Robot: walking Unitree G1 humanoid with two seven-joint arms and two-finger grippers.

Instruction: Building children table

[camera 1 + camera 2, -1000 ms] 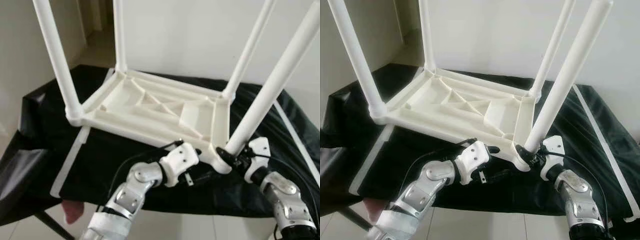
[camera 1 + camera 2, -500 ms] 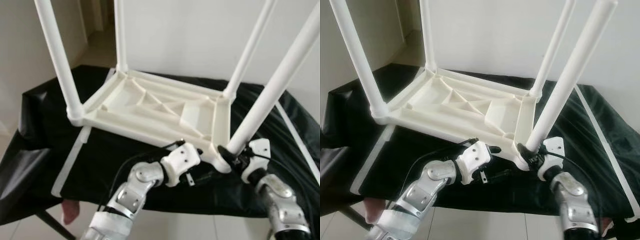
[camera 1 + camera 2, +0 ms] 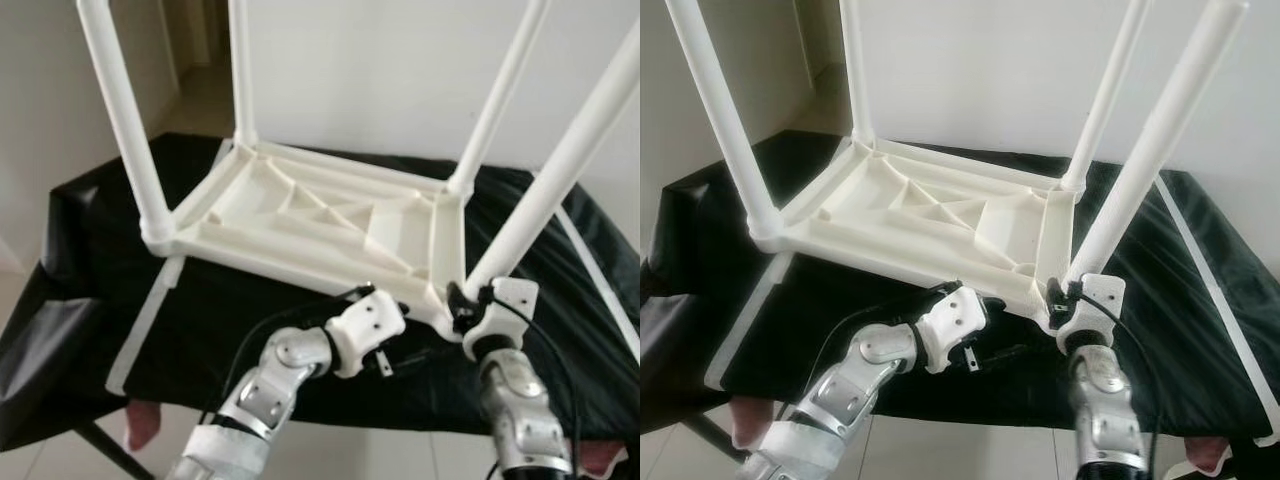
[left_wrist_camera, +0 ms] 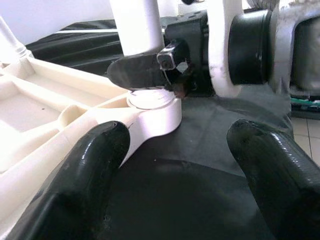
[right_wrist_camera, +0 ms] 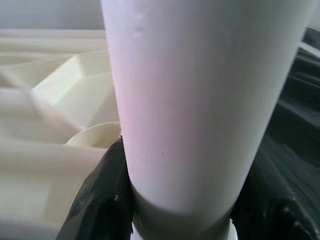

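Note:
A white children's table (image 3: 300,215) lies upside down on a black cloth, its legs pointing up. My right gripper (image 3: 462,305) is shut on the base of the near right leg (image 3: 560,170), just above the corner socket (image 4: 152,107). In the right wrist view the leg (image 5: 200,100) stands between the black fingers (image 5: 102,195). My left gripper (image 4: 180,150) is open at the table's front edge, close to that same corner. One of its fingers (image 4: 95,165) lies against the frame's rim, and the other is over bare cloth.
The black cloth (image 3: 90,250) covers a low stand and hangs over its near edge, with white tape strips (image 3: 145,320) along its sides. A white wall (image 3: 380,70) rises behind and a doorway opens at the far left. Tiled floor lies below the front edge.
My right forearm has swung leftwards and now stands more upright beneath its gripper, which has stayed on the leg's base. The left arm has barely moved.

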